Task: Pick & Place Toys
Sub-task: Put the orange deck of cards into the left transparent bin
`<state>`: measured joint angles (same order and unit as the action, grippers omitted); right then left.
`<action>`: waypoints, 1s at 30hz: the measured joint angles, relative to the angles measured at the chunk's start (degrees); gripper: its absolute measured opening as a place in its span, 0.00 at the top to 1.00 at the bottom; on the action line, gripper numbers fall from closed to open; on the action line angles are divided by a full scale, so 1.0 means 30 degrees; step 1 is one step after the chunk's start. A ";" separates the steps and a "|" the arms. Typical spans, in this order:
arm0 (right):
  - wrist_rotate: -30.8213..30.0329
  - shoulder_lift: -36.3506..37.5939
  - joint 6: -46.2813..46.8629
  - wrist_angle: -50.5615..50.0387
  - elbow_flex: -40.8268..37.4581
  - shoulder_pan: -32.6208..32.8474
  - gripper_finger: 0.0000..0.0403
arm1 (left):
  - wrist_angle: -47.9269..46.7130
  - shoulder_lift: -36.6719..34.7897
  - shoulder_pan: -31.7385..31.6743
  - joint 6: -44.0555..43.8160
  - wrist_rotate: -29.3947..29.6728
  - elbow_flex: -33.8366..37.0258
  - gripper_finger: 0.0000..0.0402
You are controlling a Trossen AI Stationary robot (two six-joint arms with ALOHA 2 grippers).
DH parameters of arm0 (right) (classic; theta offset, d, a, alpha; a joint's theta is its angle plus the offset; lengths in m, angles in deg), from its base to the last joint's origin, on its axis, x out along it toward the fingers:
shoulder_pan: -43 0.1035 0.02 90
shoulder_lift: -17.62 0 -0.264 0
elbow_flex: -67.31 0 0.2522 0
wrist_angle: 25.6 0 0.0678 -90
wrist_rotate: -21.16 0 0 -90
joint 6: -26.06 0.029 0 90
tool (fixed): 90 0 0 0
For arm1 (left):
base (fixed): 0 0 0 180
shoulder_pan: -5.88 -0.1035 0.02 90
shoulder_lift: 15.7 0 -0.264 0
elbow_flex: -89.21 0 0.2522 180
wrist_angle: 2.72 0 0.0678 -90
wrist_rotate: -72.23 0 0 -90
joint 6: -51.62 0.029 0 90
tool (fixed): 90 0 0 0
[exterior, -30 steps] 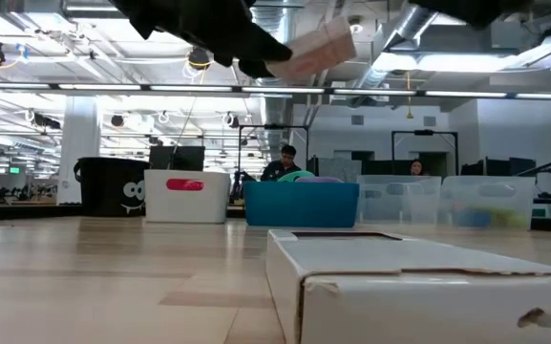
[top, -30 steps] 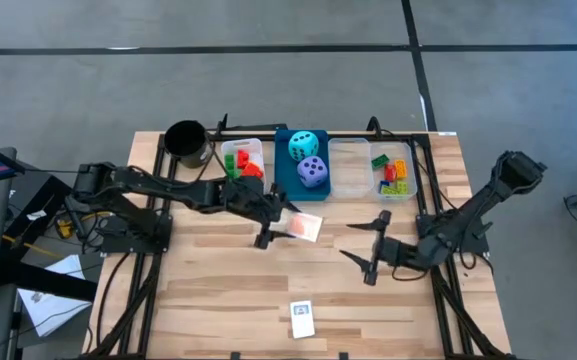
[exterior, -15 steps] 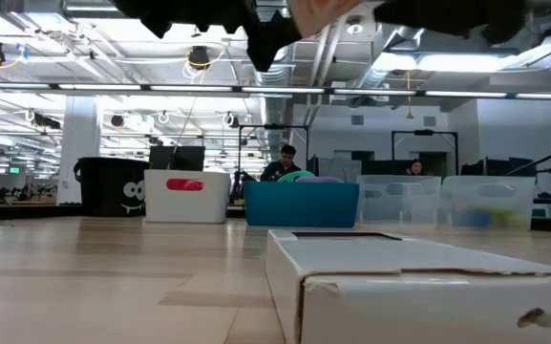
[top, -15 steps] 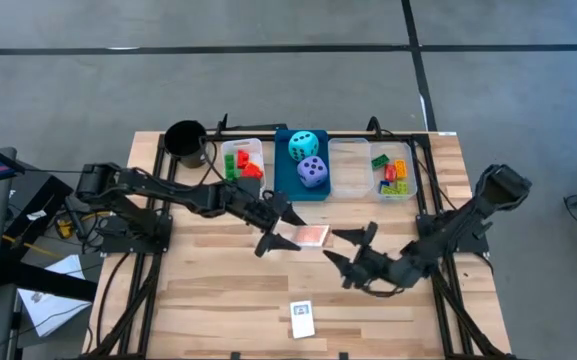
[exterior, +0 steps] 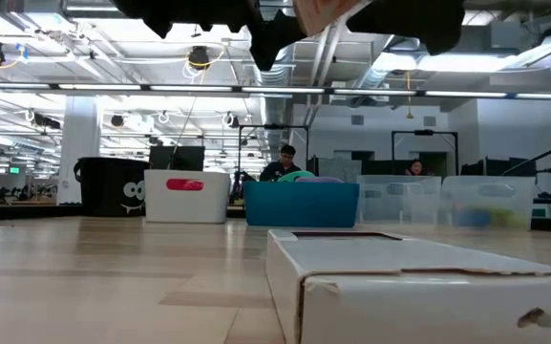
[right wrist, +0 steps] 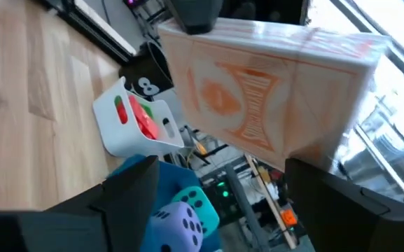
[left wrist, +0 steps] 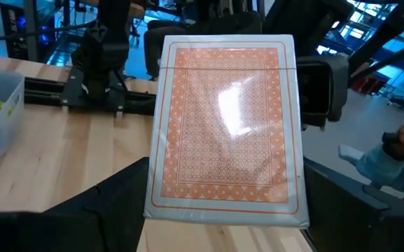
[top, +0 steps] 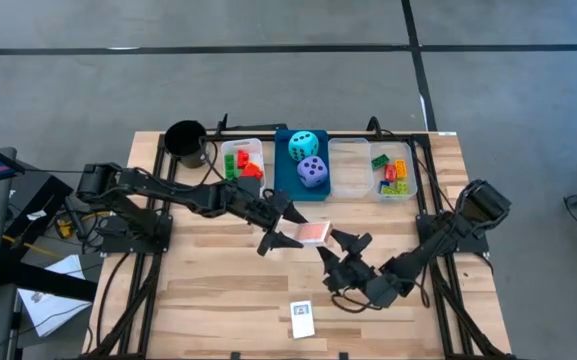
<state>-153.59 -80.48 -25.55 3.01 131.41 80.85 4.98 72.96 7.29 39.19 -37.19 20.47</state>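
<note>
A card pack with an orange patterned back (top: 314,233) hangs above the middle of the table, and my left gripper (top: 285,229) is shut on it. The left wrist view shows its broad face (left wrist: 223,126) turned up. My right gripper (top: 336,254) is open just right of the pack, and the pack's end (right wrist: 272,91) stands ahead of its fingers. A second, white card box (top: 302,318) lies flat near the table's front edge and looms large in the low view (exterior: 399,277). Bricks and two dice sit in bins at the back. My left gripper pinches the pack's two long edges (left wrist: 158,199) between its two fingers, near the end that faces the arm. The fingers come level from the table's left and lie along the pack. The pack is lifted clear of the table, roughly level, broad face up.
Along the far edge stand a black cup (top: 186,140), a white bin with red and green bricks (top: 241,160), a blue bin with a cyan and a purple die (top: 303,160) and two clear bins (top: 372,170), the right one with bricks.
My right gripper has swept toward the table's left and up to the held pack, rolling as it went, its fingers still apart. My left gripper has rolled its wrist, so the pack went from tilted to broad face up. It has kept still for the last half second.
</note>
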 joint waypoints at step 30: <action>0.7541 0.0219 0.2493 0.1177 0.0336 -0.0609 0.24 | -0.0967 0.0073 0.0282 0.0716 -0.0712 0.0080 0.26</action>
<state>-130.97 -79.83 -18.07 6.54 132.42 79.03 2.08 73.18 8.14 41.34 -39.32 20.71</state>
